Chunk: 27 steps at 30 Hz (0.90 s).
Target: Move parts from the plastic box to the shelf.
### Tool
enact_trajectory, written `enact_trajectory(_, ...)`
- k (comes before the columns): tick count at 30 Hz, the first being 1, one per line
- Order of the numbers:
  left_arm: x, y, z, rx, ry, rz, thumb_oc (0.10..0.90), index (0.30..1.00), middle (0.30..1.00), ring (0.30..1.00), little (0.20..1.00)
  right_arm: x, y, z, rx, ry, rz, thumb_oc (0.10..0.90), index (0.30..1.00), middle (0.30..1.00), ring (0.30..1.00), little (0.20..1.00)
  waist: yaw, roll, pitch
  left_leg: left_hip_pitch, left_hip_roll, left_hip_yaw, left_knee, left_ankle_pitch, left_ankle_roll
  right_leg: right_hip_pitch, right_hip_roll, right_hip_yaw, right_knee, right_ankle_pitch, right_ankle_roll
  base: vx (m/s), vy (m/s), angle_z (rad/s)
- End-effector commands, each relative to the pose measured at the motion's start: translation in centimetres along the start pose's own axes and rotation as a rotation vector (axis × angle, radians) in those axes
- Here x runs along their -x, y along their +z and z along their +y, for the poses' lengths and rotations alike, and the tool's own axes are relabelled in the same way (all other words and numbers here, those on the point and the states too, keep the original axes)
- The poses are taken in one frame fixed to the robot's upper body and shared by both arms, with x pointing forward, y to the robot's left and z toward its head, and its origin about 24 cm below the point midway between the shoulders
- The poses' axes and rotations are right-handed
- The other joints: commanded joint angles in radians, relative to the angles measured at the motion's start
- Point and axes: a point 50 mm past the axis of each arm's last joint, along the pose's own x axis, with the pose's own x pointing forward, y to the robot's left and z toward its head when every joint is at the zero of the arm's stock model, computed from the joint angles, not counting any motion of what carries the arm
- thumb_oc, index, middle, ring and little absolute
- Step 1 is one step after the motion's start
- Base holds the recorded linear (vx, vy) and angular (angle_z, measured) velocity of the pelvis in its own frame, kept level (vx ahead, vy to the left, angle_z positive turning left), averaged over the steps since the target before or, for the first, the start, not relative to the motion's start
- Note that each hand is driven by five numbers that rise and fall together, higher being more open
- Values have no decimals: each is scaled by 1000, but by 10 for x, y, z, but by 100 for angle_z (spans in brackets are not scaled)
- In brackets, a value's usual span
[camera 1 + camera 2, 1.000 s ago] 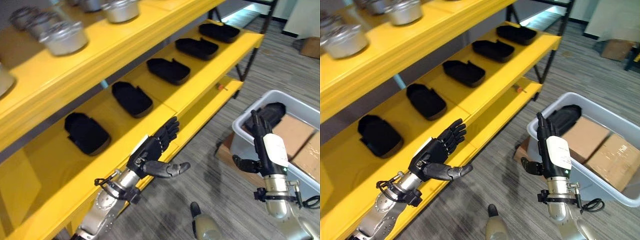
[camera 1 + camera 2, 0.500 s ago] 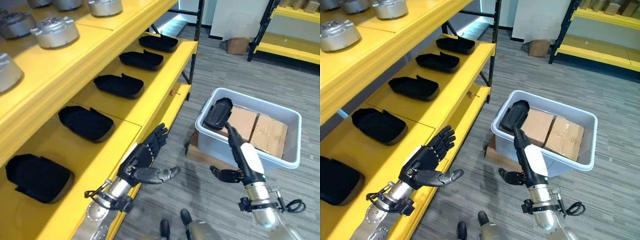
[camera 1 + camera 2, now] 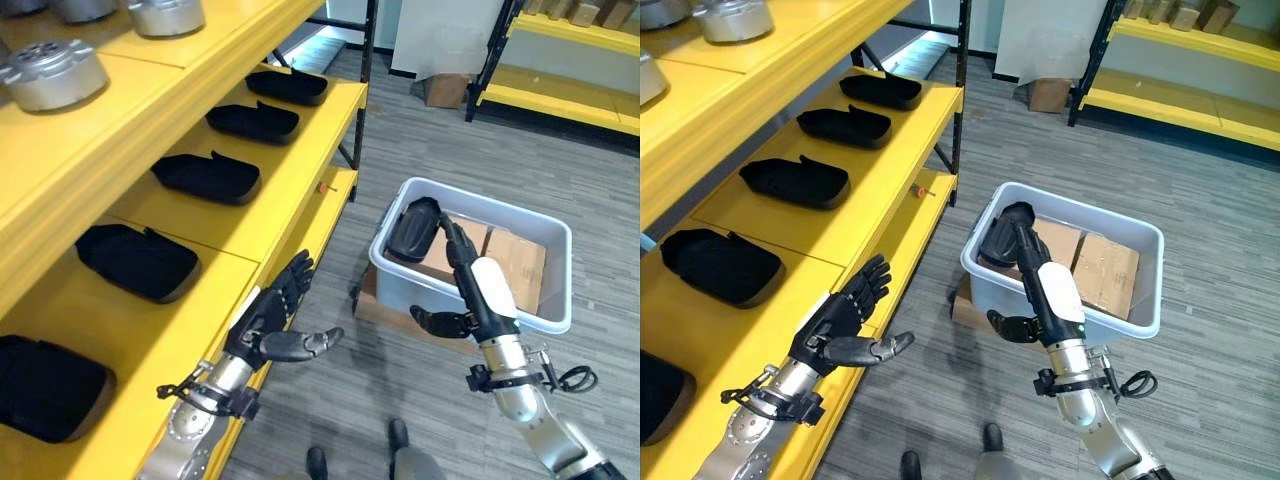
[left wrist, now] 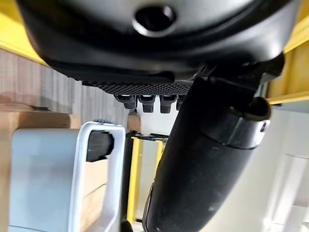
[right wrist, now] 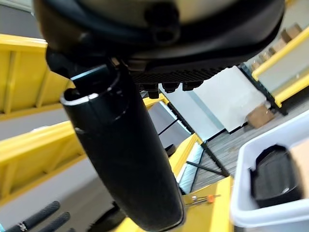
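Since the earlier frames the right hand (image 3: 470, 285) has reached closer to the pale grey plastic box (image 3: 548, 300), its straight, relaxed fingers now over the near rim, holding nothing, while the left hand (image 3: 840, 325) hangs open beside the yellow metal shelf (image 3: 840, 215). The head views show five matt black moulded shell-shaped parts (image 3: 212, 176) in a row on the middle shelf and round silver metal castings (image 3: 55, 75) above. The right wrist view shows one more black part (image 5: 273, 175) leaning inside the box against brown cardboard cartons (image 3: 1102, 270).

arms: silver-grey | left hand (image 3: 268, 330): dark | right hand (image 3: 470, 292): dark, white cover
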Motion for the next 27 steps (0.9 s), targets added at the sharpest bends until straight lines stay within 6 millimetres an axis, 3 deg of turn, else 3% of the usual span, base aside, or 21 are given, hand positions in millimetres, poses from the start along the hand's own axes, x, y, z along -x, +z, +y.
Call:
enact_trajectory(1, -9, 47, -12, -26, -76, -305, 900, 1000, 1000, 1000, 1000, -26, 18, -28, 68, -145, -150, 900, 1000, 1000, 1000, 1000, 4, 15, -56, 4, 62, -64, -9, -86, -8, 8, 101, -41, 39, -33, -34, 121, -344, -22)
enact_trajectory(7, -16, 45, -10, 2, 11, -289, 900, 1000, 1000, 1000, 1000, -28, 12, -33, 74, -119, -108, 900, 1000, 1000, 1000, 1000, 0, 1, -70, 0, 132, -8, 13, -64, -43, 35, 130, -106, 78, -108, -84, 126, -358, -11)
enact_trajectory(13, -21, 42, -8, 13, 57, -281, 900, 1000, 1000, 1000, 1000, -26, 1, -36, 108, -124, -54, 900, 1000, 1000, 1000, 1000, -14, -6, -59, -32, 178, 6, 101, -61, -54, 35, 154, -126, 125, -147, -131, 90, -300, -8)
enact_trajectory(18, -22, 40, -5, -2, 71, -266, 900, 1000, 1000, 1000, 1000, -15, -6, -35, 105, -106, -35, 900, 1000, 1000, 1000, 1000, -42, -9, -56, -116, 248, 40, 289, 39, -70, 50, 191, -132, 164, -190, -190, 120, -304, 2)
enact_trajectory(20, -22, 37, -2, 16, 87, -254, 900, 1000, 1000, 1000, 1000, -12, -6, -33, 99, -99, -39, 900, 1000, 1000, 1000, 1000, -50, -12, -58, -136, 246, 50, 350, 35, -65, 53, 196, -132, 173, -200, -199, 112, -176, 21)
enact_trajectory(21, -22, 36, 1, 8, 98, -252, 900, 1000, 1000, 1000, 1000, -10, -5, -31, 93, -85, -44, 900, 1000, 1000, 1000, 1000, -55, -14, -60, -146, 225, 47, 395, 16, -55, 55, 201, -116, 177, -204, -204, 153, -127, 6)
enact_trajectory(23, -22, 36, 2, -16, 116, -254, 900, 1000, 1000, 1000, 1000, -9, -2, -24, 79, -48, -79, 900, 1000, 1000, 1000, 1000, -37, -6, -50, -173, 121, -35, 406, -28, -23, 64, 220, -63, 182, -200, -202, 151, -86, -6)
enact_trajectory(25, -22, 37, 3, -21, 119, -256, 900, 1000, 1000, 1000, 1000, -10, 0, -21, 76, -33, -93, 900, 1000, 1000, 1000, 1000, -31, -5, -48, -179, 89, -55, 392, -33, -12, 64, 225, -46, 182, -196, -201, 104, -21, -44)
enact_trajectory(26, -22, 42, 4, -44, 125, -263, 900, 1000, 1000, 1000, 1000, -10, 4, -20, 88, -7, -127, 900, 1000, 1000, 1000, 1000, -17, 6, -36, -205, 18, -78, 323, -36, -7, 81, 244, -22, 174, -195, -190, 170, -5, -68)
enact_trajectory(27, -21, 43, 5, -51, 132, -259, 900, 1000, 1000, 1000, 1000, -9, 5, -20, 88, -3, -129, 900, 1000, 1000, 1000, 1000, -14, 9, -33, -219, -5, -77, 290, -30, -9, 93, 250, -18, 167, -196, -185, 166, 9, -60)
